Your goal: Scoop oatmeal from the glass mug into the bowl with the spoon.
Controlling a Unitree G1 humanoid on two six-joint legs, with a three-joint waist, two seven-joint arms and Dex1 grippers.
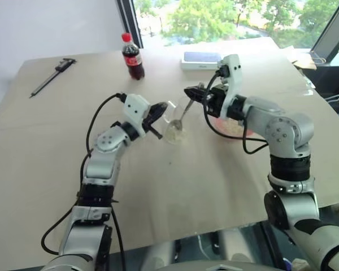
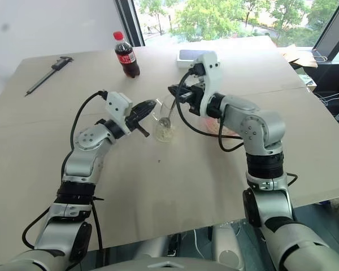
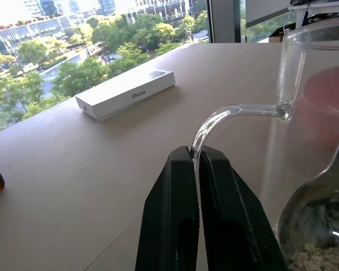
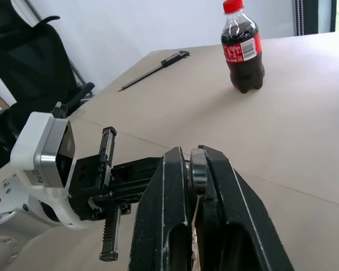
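Observation:
The glass mug stands upright mid-table with a thin layer of oatmeal on its bottom. My left gripper is shut on the mug's curved handle, reaching in level from the left. My right gripper hovers just above the mug's rim, shut on the handle of the spoon. The spoon slants down into the mug, and its head sits just above the oats. The pink bowl lies right of the mug, mostly hidden behind my right forearm.
A cola bottle stands at the back, with a white phone box to its right. A dark caliper lies at the far left. A black chair stands beyond the table's left side.

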